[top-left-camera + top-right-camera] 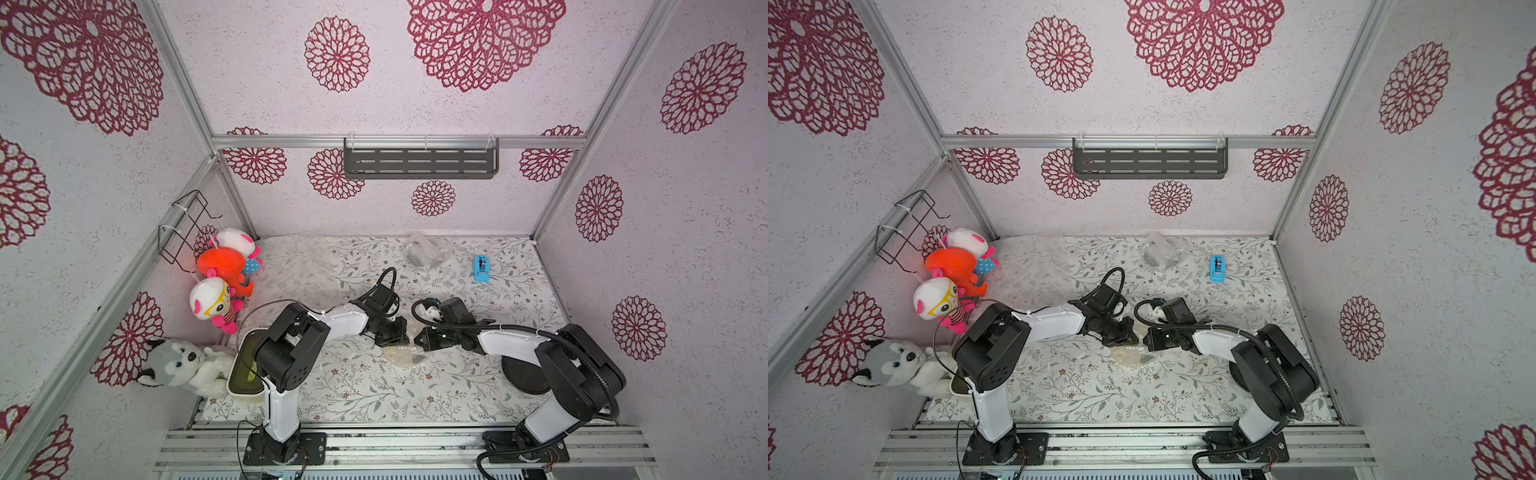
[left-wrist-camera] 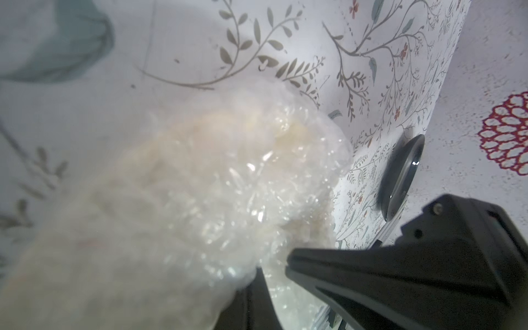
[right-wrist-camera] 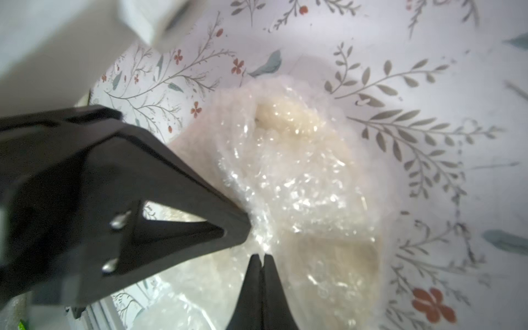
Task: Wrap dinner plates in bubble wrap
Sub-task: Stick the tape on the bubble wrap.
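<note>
Bubble wrap (image 1: 401,356), bundled round the cream plate (image 3: 285,117), is seen at the middle of the table (image 1: 353,392), just below 2 meeting tips. The left gripper (image 3: 246,226) and right gripper (image 3: 261,257) are both closed at its upper fold, equally near; pinched film cannot be confirmed.

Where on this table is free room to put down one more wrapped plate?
Free: the front strip between tub and black plate; the cloth right of the tape dispenser. Crowded: the middle, where left gripper and right gripper pinch the bundle.
</note>
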You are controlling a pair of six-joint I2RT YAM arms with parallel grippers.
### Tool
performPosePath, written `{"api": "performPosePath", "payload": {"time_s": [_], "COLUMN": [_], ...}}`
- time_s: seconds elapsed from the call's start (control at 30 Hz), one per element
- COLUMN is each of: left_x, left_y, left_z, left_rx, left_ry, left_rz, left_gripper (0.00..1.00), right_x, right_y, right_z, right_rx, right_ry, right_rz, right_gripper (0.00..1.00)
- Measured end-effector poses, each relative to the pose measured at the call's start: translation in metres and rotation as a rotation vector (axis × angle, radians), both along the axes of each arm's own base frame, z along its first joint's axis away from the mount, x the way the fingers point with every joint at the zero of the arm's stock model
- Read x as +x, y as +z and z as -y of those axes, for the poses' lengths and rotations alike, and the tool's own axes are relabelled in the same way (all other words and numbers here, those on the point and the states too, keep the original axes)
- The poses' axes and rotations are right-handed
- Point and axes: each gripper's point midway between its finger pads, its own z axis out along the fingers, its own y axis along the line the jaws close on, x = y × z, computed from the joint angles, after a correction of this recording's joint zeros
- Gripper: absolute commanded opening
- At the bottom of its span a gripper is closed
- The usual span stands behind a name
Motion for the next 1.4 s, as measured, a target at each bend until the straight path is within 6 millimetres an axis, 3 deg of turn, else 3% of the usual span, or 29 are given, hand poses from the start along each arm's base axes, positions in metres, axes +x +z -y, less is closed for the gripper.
{"api": "performPosePath", "payload": {"time_s": [0.1, 0.17, 0.23, 0.33, 0.37, 0.7, 0.77, 0.9, 1.07, 1.23, 1.4], "left_x": [0.000, 0.000, 0.000, 0.000, 0.000, 0.000, 0.000, 0.000, 0.000, 0.000, 0.000], "left_y": [0.000, 0.000, 0.000, 0.000, 0.000, 0.000, 0.000, 0.000, -0.001, -0.001, -0.001], "left_z": [0.000, 0.000, 0.000, 0.000, 0.000, 0.000, 0.000, 0.000, 0.000, 0.000, 0.000], "left_rx": [0.000, 0.000, 0.000, 0.000, -0.001, -0.001, -0.001, -0.004, -0.004, -0.003, -0.003], "left_ry": [0.000, 0.000, 0.000, 0.000, 0.000, 0.001, 0.001, -0.001, 0.000, 0.000, 0.000], "left_rz": [0.000, 0.000, 0.000, 0.000, -0.001, 0.001, 0.001, -0.001, 0.003, 0.003, 0.003], "left_gripper": [0.00, 0.00, 0.00, 0.00, 0.00, 0.00, 0.00, 0.00, 0.00, 0.00, 0.00], "right_x": [-0.003, -0.007, -0.016, -0.030, -0.030, -0.035, -0.039, -0.051, -0.051, -0.069, -0.081], "right_y": [0.023, 0.028, 0.016, -0.023, -0.027, 0.010, 0.004, -0.029, -0.020, -0.006, -0.033], "right_z": [-0.003, -0.008, -0.013, -0.008, -0.008, -0.013, -0.017, -0.017, -0.016, -0.013, -0.014], "right_rx": [0.019, 0.040, 0.046, -0.006, -0.003, 0.041, 0.038, -0.002, 0.005, 0.019, -0.023], "right_ry": [0.035, 0.061, 0.085, 0.087, 0.087, 0.113, 0.130, 0.158, 0.167, 0.211, 0.247], "right_rz": [0.062, 0.081, 0.069, -0.010, -0.015, 0.056, 0.049, -0.005, 0.018, 0.060, -0.003], "right_gripper": [0.00, 0.00, 0.00, 0.00, 0.00, 0.00, 0.00, 0.00, 0.00, 0.00, 0.00]}}
